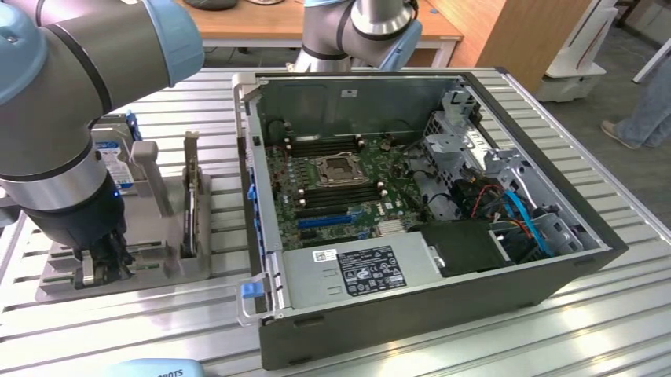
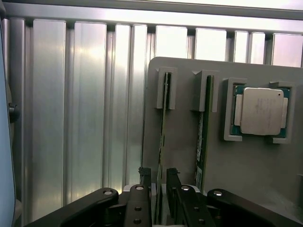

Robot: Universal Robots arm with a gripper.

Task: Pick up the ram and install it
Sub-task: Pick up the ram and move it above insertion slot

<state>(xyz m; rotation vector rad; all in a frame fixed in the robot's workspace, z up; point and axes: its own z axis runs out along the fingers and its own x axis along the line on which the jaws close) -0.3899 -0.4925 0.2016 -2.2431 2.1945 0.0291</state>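
My claw (image 2: 158,172) is narrowly open astride the ram (image 2: 164,118); closing off-centre could tilt it, jamming it in the grey holder (image 2: 182,142).

This looks like a robotics lab or workshop. A ribbed aluminium-profile desk (image 1: 614,326) carries an opened black desktop computer case (image 1: 419,323) and a grey plastic parts fixture (image 1: 157,275). A grey-and-blue robot arm (image 1: 74,94) reaches over it, and a wooden table (image 1: 251,23) stands behind.

Arm (image 1: 74,102) angled down; wrist (image 1: 71,216) vertical; fingers (image 2: 145,187) parted, narrow gap.
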